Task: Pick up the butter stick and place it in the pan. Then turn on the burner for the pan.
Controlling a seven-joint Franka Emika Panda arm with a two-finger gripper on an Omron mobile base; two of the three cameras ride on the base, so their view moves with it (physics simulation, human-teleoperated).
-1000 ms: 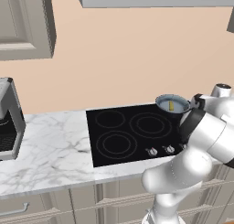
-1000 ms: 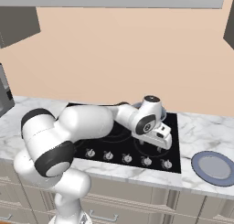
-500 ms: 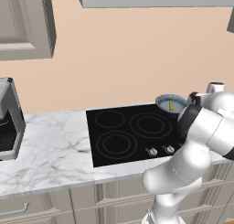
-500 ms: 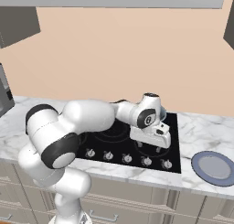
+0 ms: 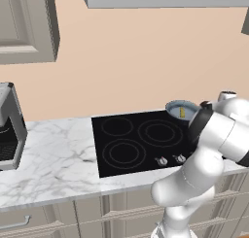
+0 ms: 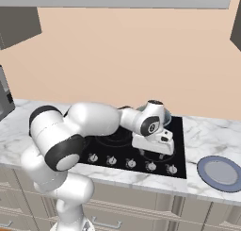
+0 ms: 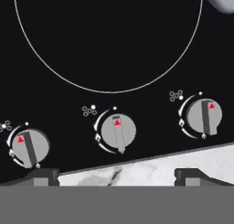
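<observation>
Butter stick (image 5: pixel 182 112) lies in the pan (image 5: pixel 176 106) at the cooktop's (image 5: pixel 131 157) back right; the hand (image 7: pixel 117 178), fingers spread and empty, hangs above three front knobs (image 7: pixel 118 131).

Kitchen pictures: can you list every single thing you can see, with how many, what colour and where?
pan: one, grey, back right of the stove
butter stick: one, pale yellow, inside the pan
stove: one, black with white rings, set in the counter
knobs: three close up in the hand view, grey with red marks, front edge of the stove
plate: one, blue-grey, on the counter right of the stove
counter: one, white marble
coffee machine: one, grey and black, far left of the counter
gripper: one, dark tips, open, above the knobs
</observation>
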